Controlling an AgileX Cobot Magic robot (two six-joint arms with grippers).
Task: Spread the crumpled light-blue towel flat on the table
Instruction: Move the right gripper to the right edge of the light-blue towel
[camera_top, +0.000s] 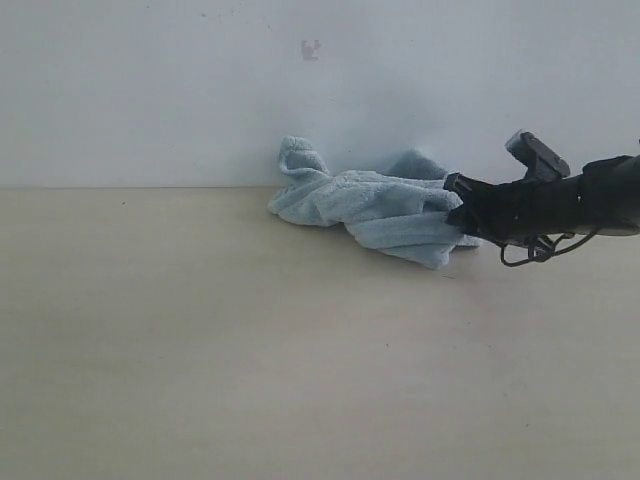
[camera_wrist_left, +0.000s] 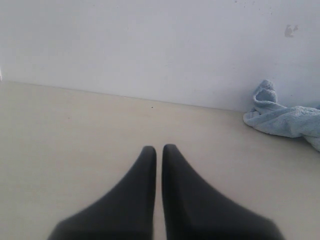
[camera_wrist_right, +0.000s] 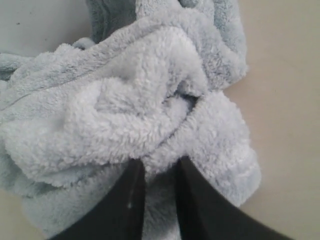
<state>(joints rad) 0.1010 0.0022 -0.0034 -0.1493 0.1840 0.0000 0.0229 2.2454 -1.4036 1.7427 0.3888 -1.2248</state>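
The crumpled light-blue towel (camera_top: 375, 210) lies in a heap on the beige table (camera_top: 250, 350), close to the back wall. My right gripper (camera_top: 458, 212) reaches in from the right and sits at the heap's right edge. In the right wrist view the fluffy towel (camera_wrist_right: 135, 100) fills the frame, and the right gripper (camera_wrist_right: 160, 162) is closing on a fold of it, with cloth bunched between the black fingers. My left gripper (camera_wrist_left: 159, 148) is shut with nothing in it and hovers over bare table (camera_wrist_left: 75, 130); the towel (camera_wrist_left: 287, 117) lies far off to its side.
A white-grey wall (camera_top: 150, 90) rises right behind the towel and carries a small dark mark (camera_top: 311, 50). Bare tabletop stretches left of and in front of the heap. The left arm is out of the exterior view.
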